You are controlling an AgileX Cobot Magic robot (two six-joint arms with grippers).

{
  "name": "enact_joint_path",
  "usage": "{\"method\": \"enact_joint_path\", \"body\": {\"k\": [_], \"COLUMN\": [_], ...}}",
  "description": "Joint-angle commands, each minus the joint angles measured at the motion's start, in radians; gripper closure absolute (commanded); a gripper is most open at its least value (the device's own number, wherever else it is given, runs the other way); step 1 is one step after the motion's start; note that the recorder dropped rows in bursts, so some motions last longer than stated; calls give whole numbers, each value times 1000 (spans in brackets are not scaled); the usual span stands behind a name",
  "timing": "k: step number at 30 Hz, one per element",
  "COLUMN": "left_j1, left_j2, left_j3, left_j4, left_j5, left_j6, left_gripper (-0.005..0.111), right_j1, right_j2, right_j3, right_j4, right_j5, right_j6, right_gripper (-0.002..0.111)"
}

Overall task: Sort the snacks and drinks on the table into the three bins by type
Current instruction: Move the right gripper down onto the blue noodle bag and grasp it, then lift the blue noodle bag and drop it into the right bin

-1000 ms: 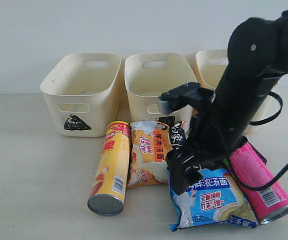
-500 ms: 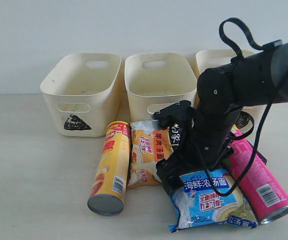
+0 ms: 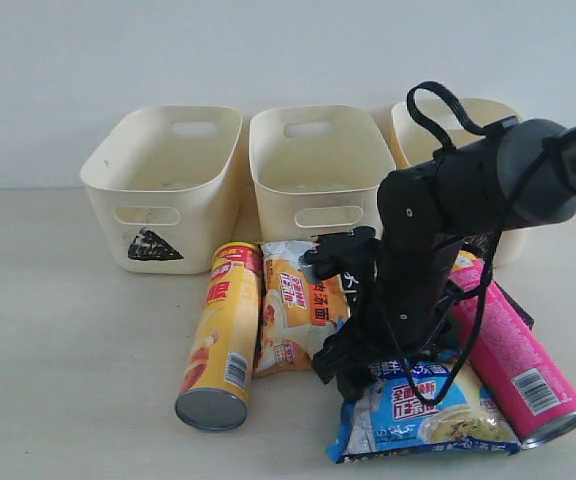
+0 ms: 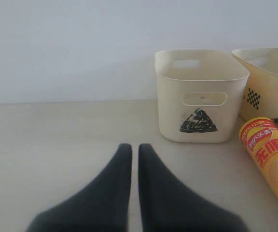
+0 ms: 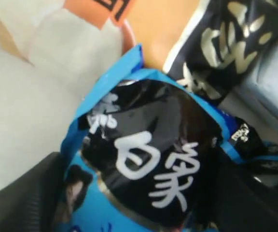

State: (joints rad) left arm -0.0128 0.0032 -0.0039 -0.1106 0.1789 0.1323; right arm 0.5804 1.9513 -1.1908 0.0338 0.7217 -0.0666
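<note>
Right gripper (image 3: 348, 372), jaws spread astride the top end of the blue noodle packet (image 3: 423, 415), which lies on the table (image 3: 68, 380) just beside the pink chip can (image 3: 513, 360): best to close squarely on the crimped end, then lift straight up, clear of that can

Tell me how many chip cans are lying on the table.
2. The yellow can lies left of the packets, in front of the triangle bin. The pink can lies at the far right, partly behind the right arm. Another could be hidden under that arm.
</note>
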Motion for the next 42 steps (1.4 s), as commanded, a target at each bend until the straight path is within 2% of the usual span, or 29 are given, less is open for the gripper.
{"method": "enact_joint_path", "body": {"k": [1,3,9,23,27,31,35,39,42], "left_j1": [4,4,4,4,4,4,4,4,4], "left_j2": [-3,-3,-3,-3,-3,-3,-3,-3,-3], "left_j3": [4,4,4,4,4,4,4,4,4], "left_j4": [-6,-6,-6,-6,-6,-6,-6,-6,-6], "left_j5": [1,1,1,1,1,1,1,1,1], "left_j6": [4,4,4,4,4,4,4,4,4], "left_gripper": [102,102,102,102,102,102,102,102,102], "right_j1": [2,2,2,-1,-1,-14,-123,-282,-333], "right_j2": [13,13,-7,-267,-335,-342,-342,-303,-242], "right_j3": [-15,-31,-96,-117,-188,-353,-440,-449,-449], "right_j4": [3,6,29,71,-19,-239,-333,-335,-335], "right_j5": [64,95,213,213,252,291,166,-147,-319], "right_j6": [7,5,-24,-44,-47,-17,17,35,35], "right_gripper": [108,105,104,104,104,104,104,104,104]}}
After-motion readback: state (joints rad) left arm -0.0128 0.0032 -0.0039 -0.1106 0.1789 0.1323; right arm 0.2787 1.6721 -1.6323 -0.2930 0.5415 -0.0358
